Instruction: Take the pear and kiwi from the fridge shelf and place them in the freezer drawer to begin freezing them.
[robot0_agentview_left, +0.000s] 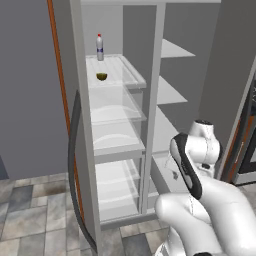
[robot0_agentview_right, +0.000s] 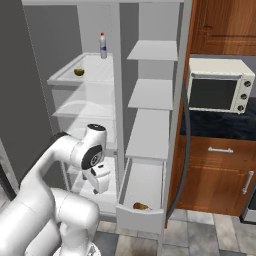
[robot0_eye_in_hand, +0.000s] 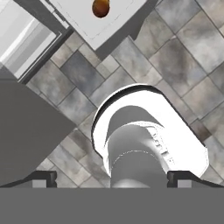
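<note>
I see the kiwi (robot0_agentview_left: 102, 76), small, olive-green, on the white ribbed fridge shelf (robot0_agentview_left: 125, 70) near a bottle (robot0_agentview_left: 99, 47). The pear (robot0_eye_in_hand: 100, 7), reddish-brown, lies in the open freezer drawer (robot0_agentview_right: 142, 186). My gripper (robot0_eye_in_hand: 112, 179) has its tips spread wide, holding nothing, pointing down, probably above floor tiles (robot0_eye_in_hand: 183, 57).

The freezer drawer (robot0_eye_in_hand: 118, 17) is cut off by the hand view's top edge, so just one corner with the pear (robot0_eye_in_hand: 100, 7) shows. In the right base view the pear (robot0_agentview_right: 140, 206) is small and half hidden behind the drawer's front wall (its shape is hard to tell). The bottle (robot0_agentview_left: 99, 47) on the fridge shelf (robot0_agentview_left: 131, 74) is too small to read.
</note>
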